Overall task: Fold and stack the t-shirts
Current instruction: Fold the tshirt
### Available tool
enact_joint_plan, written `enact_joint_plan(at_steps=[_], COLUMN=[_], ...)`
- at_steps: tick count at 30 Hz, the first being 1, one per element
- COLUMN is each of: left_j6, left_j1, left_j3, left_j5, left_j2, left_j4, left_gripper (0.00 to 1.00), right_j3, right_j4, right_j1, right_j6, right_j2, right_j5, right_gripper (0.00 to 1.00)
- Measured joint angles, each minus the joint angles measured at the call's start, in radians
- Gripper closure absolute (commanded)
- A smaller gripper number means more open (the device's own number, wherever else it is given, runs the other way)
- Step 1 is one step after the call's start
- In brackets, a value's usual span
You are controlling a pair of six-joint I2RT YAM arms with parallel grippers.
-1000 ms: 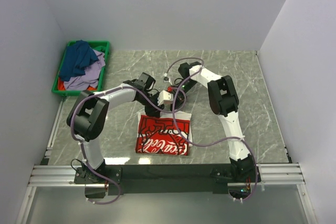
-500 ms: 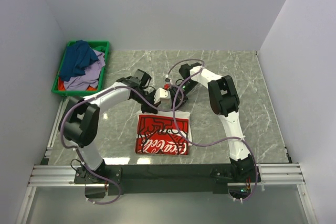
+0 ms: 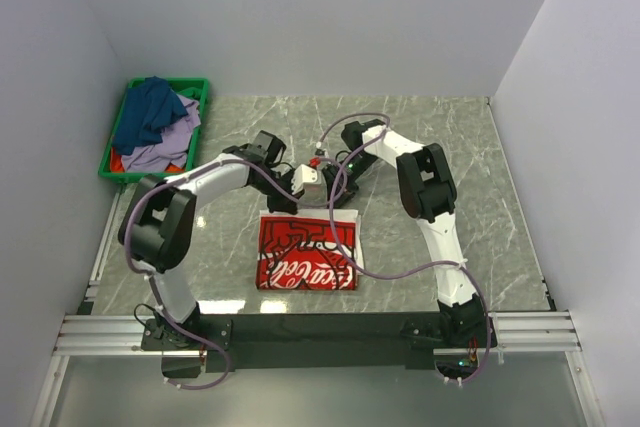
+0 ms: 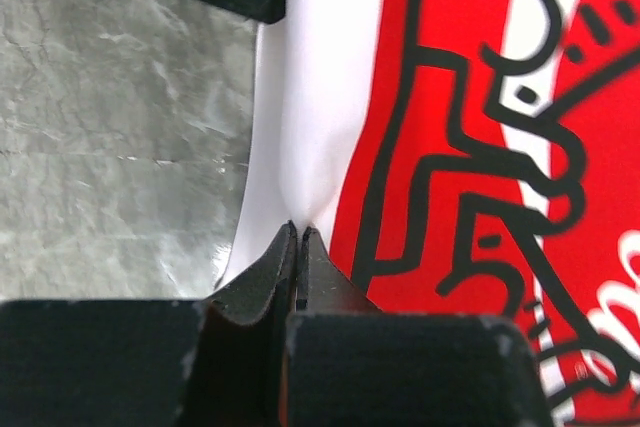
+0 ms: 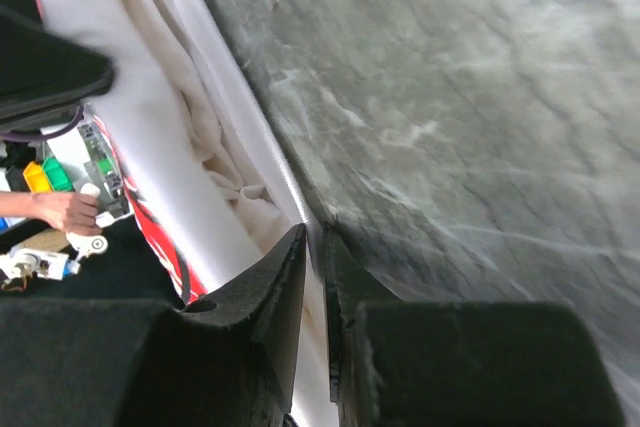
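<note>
A folded white t-shirt (image 3: 308,252) with a large red and black print lies on the marble table near the arms. My left gripper (image 3: 287,209) is at its far left corner. In the left wrist view it (image 4: 300,229) is shut on a pinch of the white cloth (image 4: 300,127) beside the red print. My right gripper (image 3: 341,205) is at the far right corner. Its jaws (image 5: 313,232) are closed on the shirt's white hem (image 5: 150,137), just above the table. Dark blue (image 3: 148,112), lavender (image 3: 168,143) and red (image 3: 120,161) t-shirts lie heaped in the crate.
The green plastic crate (image 3: 201,89) stands at the far left against the wall. White walls close in the table on the left, back and right. Bare marble (image 3: 450,147) stretches to the right of the arms. Purple cables loop over both wrists.
My left gripper has shut on the shirt's far left corner, and the left arm swung slightly. The right gripper narrowed a little on the hem. The shirt's far edge shifted slightly farther from the arms' bases.
</note>
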Motion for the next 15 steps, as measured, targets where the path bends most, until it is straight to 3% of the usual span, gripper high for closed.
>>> enact_joint_plan(at_steps=[8, 11, 15], left_j6=[-0.026, -0.057, -0.133], left_j1=[0.000, 0.001, 0.013], left_j3=[0.060, 0.082, 0.119], left_j5=[-0.026, -0.037, -0.055], left_j2=[0.101, 0.121, 0.142], left_j4=[0.050, 0.064, 0.080], left_gripper=[0.99, 0.94, 0.79], right_j3=[0.111, 0.186, 0.193], right_j4=[0.011, 0.019, 0.028], right_j1=[-0.071, -0.122, -0.182], right_j6=[0.013, 0.011, 0.015], right_j2=[-0.002, -0.006, -0.057], right_j5=[0.132, 0.190, 0.234], right_gripper=[0.72, 0.67, 0.62])
